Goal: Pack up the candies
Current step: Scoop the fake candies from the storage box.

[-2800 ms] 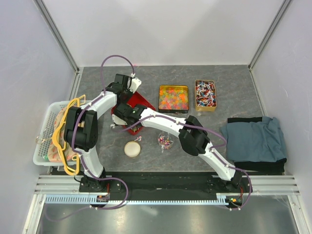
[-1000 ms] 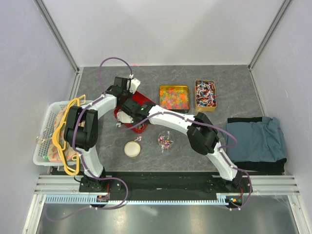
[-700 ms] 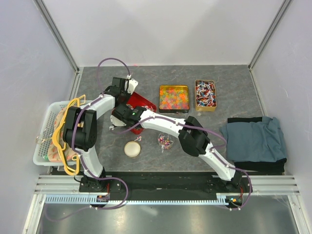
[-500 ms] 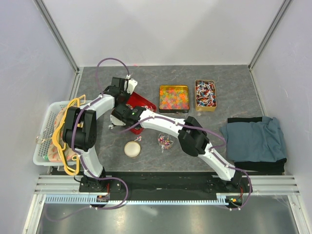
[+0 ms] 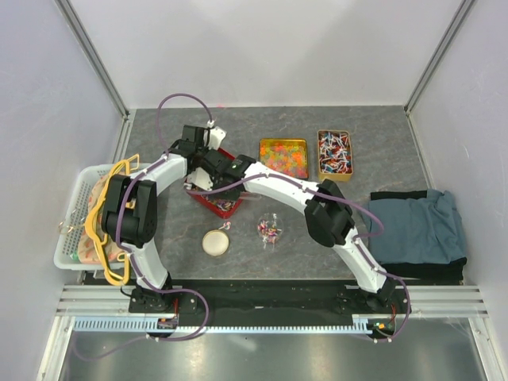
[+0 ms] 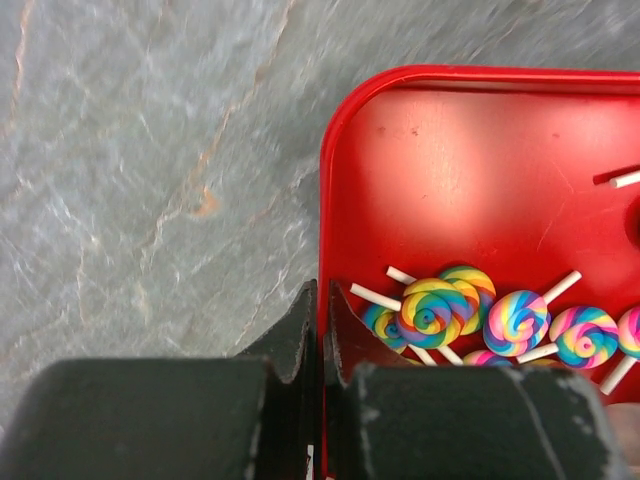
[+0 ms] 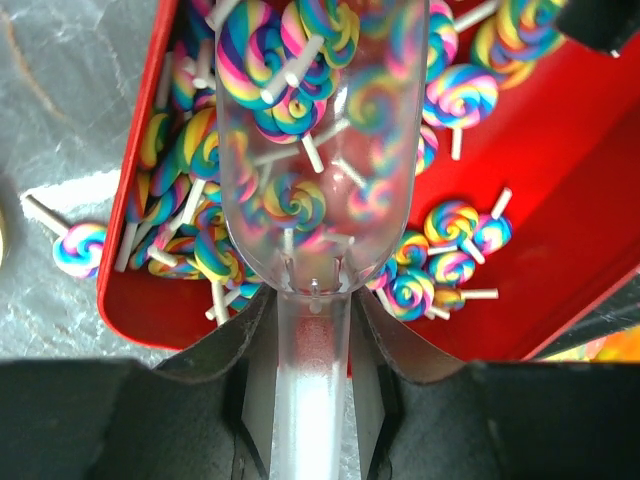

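A red tray holds many candies, rainbow swirl lollipops on white sticks. My left gripper is shut on the tray's rim at its far left corner. My right gripper is shut on the handle of a clear plastic scoop. The scoop lies over the tray with several lollipops inside it. One lollipop lies on the table just outside the tray. A small clear jar of candies sits on the table in front of the tray.
Two gold tins stand behind: one with orange and yellow gummies, one with red, white and blue wrapped sweets. A round cream lid lies near the front. A white basket with hangers is at left, a blue-grey cloth at right.
My right gripper with the scoop has turned while staying over the tray. My left gripper has stayed shut on the tray's rim.
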